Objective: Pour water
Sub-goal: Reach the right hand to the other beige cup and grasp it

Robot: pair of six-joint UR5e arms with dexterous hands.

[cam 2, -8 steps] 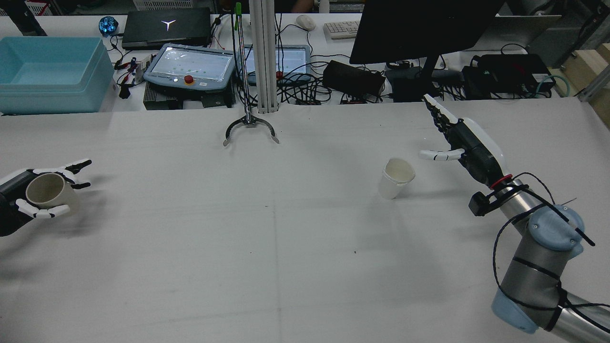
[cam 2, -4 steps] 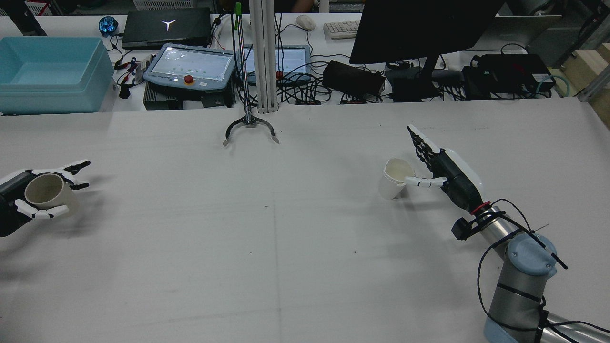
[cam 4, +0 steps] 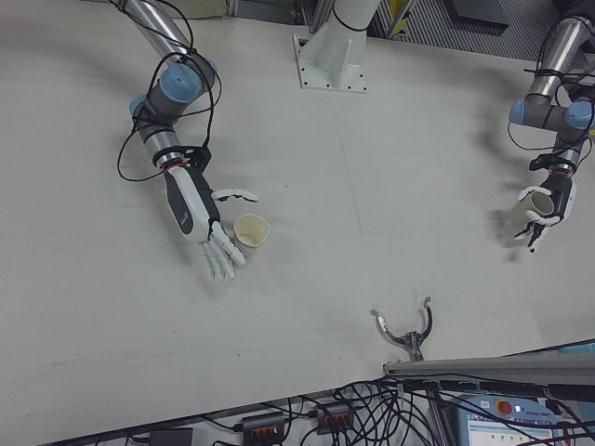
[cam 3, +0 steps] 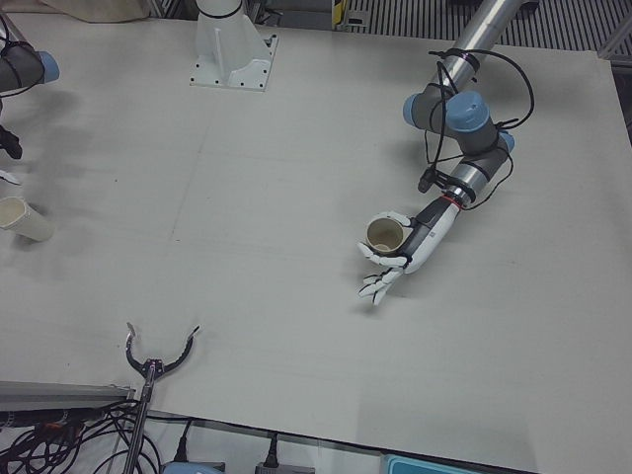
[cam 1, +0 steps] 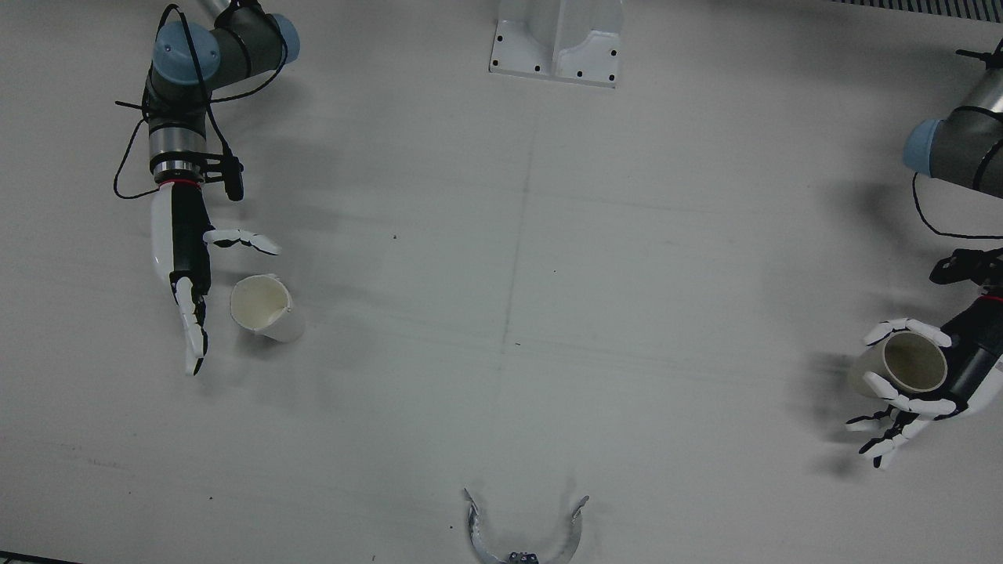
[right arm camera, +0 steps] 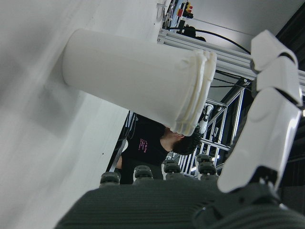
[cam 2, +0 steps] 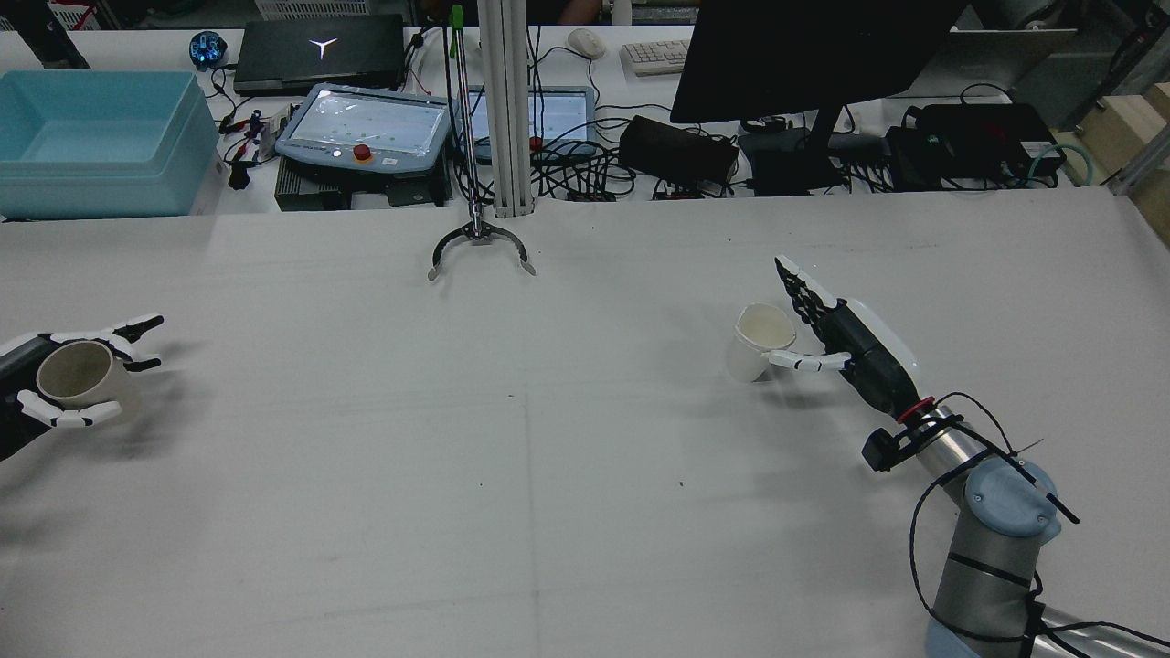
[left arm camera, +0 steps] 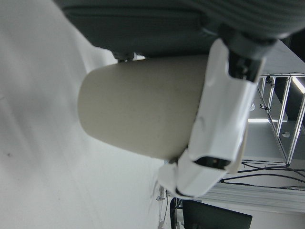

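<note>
Your right hand [cam 2: 845,343] has its fingers [cam 1: 190,333] spread wide and flat, thumb splayed out to the side, nothing gripped. Compared with 0.9 s ago it has swung in from well apart to sit just beside the white cup [cam 2: 760,340]; half a second ago it was already close, and it has since dropped a little lower and nearer. The right hand view shows the cup's rolled rim directly ahead of the palm with a clear gap between them, so no contact yet. The thumb lies along the near side of the cup, the long fingers pass its far side: the cup sits inside the open span.

Judgement: approach is essentially finished; the closing of the fingers is still to come. The cup looks like thin paper, so a hard squeeze may dent it or tip it before it is secured.

Your left hand [cam 2: 55,388] has its fingers wrapped round the tan cup [cam 2: 75,376], holding it upright with the mouth open to the top, at the far left edge of the table [cam 2: 548,475]. Against the earlier frames it has drifted slightly outward and down; the hold looks unchanged. The left hand view confirms a finger pressed across the cup wall.

The two cups stand well apart, across the table. Whether either cup holds water cannot be told. No pouring has begun.
</note>
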